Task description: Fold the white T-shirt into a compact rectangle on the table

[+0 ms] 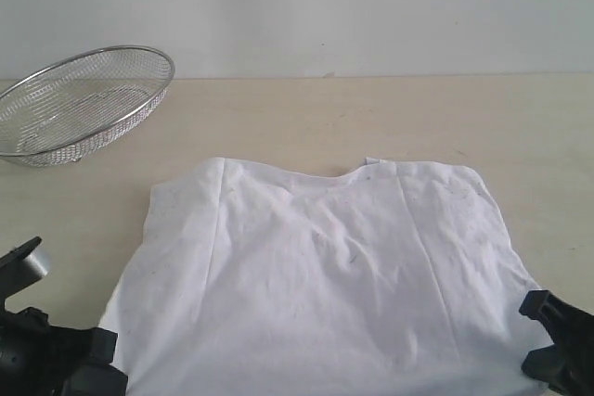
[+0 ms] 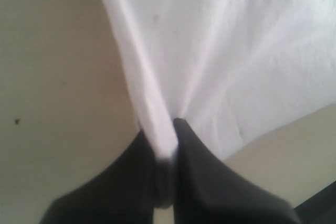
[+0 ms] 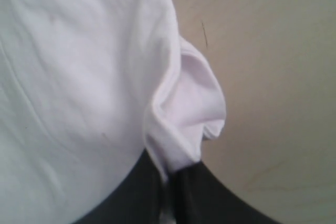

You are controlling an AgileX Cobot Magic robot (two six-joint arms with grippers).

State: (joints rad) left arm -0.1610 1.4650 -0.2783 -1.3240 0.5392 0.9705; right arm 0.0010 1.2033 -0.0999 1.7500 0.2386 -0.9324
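Observation:
The white T-shirt [image 1: 325,266] lies spread on the beige table [image 1: 371,118], plain side up, its sleeves tucked in; no red lettering shows. My left gripper [image 1: 97,359] sits at the shirt's near left corner, shut on a pinched fold of white cloth [image 2: 160,129]. At the near right edge my right gripper [image 1: 538,336] is shut on a bunched fold of the shirt [image 3: 184,129]. Both grippers are black and partly cut off by the frame's lower edge.
A round wire-mesh metal basket [image 1: 79,104] stands at the back left of the table. A pale wall rises behind the table's far edge. Bare tabletop lies beyond the shirt's collar and to its right.

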